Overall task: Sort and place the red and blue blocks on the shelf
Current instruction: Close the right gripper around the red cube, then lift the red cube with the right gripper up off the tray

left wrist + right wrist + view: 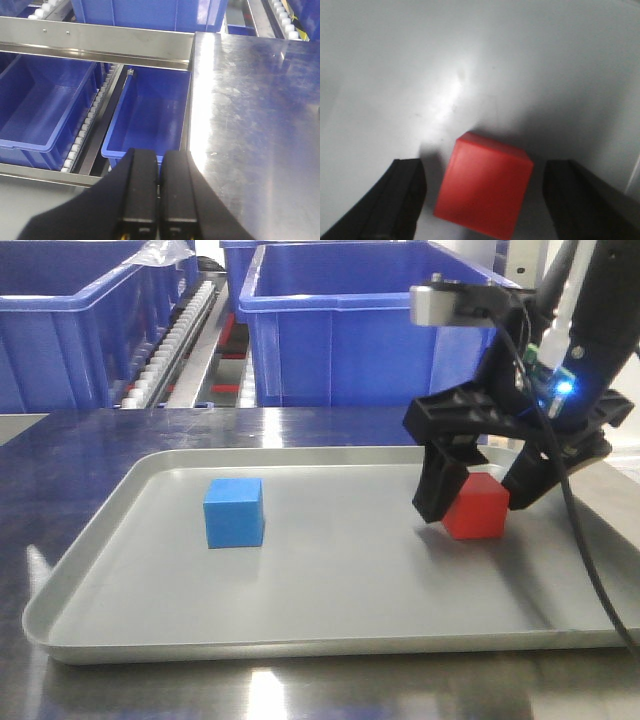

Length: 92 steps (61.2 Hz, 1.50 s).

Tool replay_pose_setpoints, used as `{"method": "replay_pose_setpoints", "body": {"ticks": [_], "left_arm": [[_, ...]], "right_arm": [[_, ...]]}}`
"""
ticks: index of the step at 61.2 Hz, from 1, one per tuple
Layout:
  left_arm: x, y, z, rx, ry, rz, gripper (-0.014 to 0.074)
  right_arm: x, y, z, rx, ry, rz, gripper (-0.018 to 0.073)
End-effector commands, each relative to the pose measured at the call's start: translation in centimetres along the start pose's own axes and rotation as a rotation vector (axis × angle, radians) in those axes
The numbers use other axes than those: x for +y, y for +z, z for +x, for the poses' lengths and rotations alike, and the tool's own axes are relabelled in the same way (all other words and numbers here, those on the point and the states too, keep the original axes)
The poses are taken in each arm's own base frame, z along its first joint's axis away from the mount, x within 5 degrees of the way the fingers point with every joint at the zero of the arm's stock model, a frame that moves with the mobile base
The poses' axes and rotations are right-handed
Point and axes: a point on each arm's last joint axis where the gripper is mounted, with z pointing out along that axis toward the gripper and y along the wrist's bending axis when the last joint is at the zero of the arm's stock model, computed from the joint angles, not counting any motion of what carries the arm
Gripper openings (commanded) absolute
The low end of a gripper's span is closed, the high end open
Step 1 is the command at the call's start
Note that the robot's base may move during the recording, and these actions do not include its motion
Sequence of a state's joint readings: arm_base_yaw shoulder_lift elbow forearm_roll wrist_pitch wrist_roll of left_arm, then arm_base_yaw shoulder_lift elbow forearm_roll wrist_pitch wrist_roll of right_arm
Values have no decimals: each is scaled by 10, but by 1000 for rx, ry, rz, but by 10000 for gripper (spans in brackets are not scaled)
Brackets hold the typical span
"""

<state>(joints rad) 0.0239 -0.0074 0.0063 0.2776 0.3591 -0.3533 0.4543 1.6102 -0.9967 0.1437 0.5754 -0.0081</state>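
Right claw (476,504) agape astride red block (480,512), gaps both sides, near tray (300,649) edge; left claw (159,161) closed.

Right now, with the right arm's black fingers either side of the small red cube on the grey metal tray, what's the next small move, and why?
Probably close the right gripper on the small red cube. Its open black fingers straddle the cube, bare grey metal tray shows in both gaps, and the cube sits flat, not yet gripped.

A brushed steel tabletop (300,425) — streaked with glare — with large blue bins (340,340) behind it.
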Motion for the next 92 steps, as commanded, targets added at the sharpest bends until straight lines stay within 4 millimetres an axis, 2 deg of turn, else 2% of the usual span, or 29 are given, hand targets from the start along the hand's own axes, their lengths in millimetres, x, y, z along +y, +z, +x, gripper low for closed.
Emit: {"method": "replay_pose_setpoints", "body": {"ticks": [1, 9, 29, 42, 49, 62, 71, 79, 92], "left_arm": [[-2, 2, 2, -43, -3, 22, 122], [-2, 2, 2, -43, -3, 22, 122], [-2, 2, 2, -43, -3, 22, 122], [-2, 2, 2, -43, -3, 22, 122], [-2, 2, 2, -43, -3, 22, 122], [-2, 2, 2, -43, -3, 22, 122], [-2, 2, 2, -43, -3, 22, 122], [-2, 2, 2, -43, -3, 22, 122], [-2, 2, 2, -43, -3, 22, 122]], "right_arm": [[2, -18, -16, -122, -10, -4, 590], [2, -18, -17, -133, -10, -4, 526], [2, -18, -17, -139, -10, -4, 218], [3, -28, -19, -171, -12, -7, 89], [4, -48, -22, -248, -16, -14, 46], [8, -106, -28, -506, -27, -27, 49], [-1, -141, -20, -671, -10, -8, 49], [-16, -160, -1, -764, 29, 35, 49], [-43, -183, 49, -838, 117, 143, 49]]}}
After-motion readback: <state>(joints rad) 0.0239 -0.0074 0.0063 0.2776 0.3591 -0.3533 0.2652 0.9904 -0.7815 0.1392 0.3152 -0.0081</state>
